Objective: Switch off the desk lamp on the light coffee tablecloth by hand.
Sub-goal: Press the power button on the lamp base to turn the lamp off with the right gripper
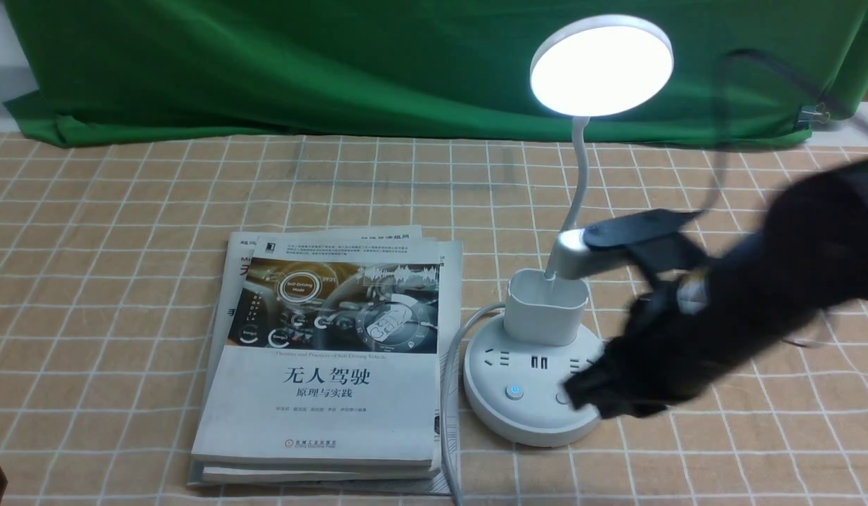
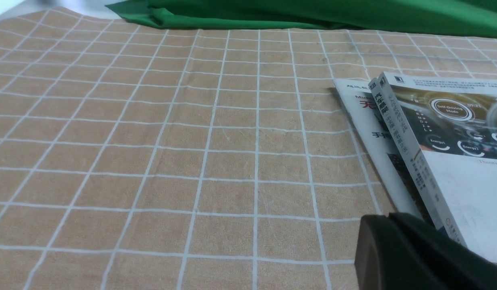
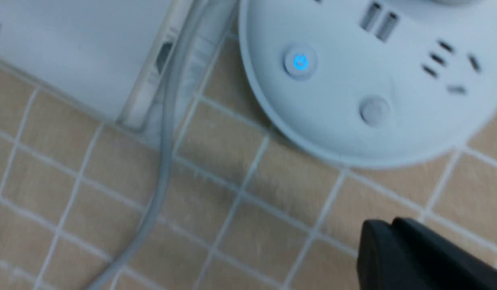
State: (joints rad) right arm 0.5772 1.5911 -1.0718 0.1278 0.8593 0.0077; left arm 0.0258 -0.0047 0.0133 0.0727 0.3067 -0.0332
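Desk lamp [image 1: 548, 308]: stands on the light coffee tablecloth [image 1: 110, 232], right of centre in the front view and near the front edge. Its disc head [image 1: 601, 65] is lit, glowing white against the green cloth [image 1: 335, 63] at the back. The thin neck [image 1: 581, 176] rises from the cup-shaped holder on the round base [image 1: 518, 414].

Base: two buttons on the near side. The left button [image 1: 514, 391] shows a blue power symbol, confirmed in the right wrist view [image 3: 300, 62]. The plain button [image 3: 375, 109] beside it is unlit.

Right gripper [image 1: 581, 397]: blurred in the front view, its tip overlapping the base's right front, over the plain button. Contact with the base cannot be confirmed. The right wrist view shows only a black fingertip [image 3: 393, 245] over bare cloth. The jaws are shut; nothing is seen held.

Power cord [image 1: 451, 365]: grey, runs from the base's left side toward the front edge, lying along the stack of books [image 1: 328, 351]. The stack sits just left of the base.

Left gripper [image 2: 393, 249]: only a black tip shows in the left wrist view, well above the cloth next to the books' corner. It is shut.
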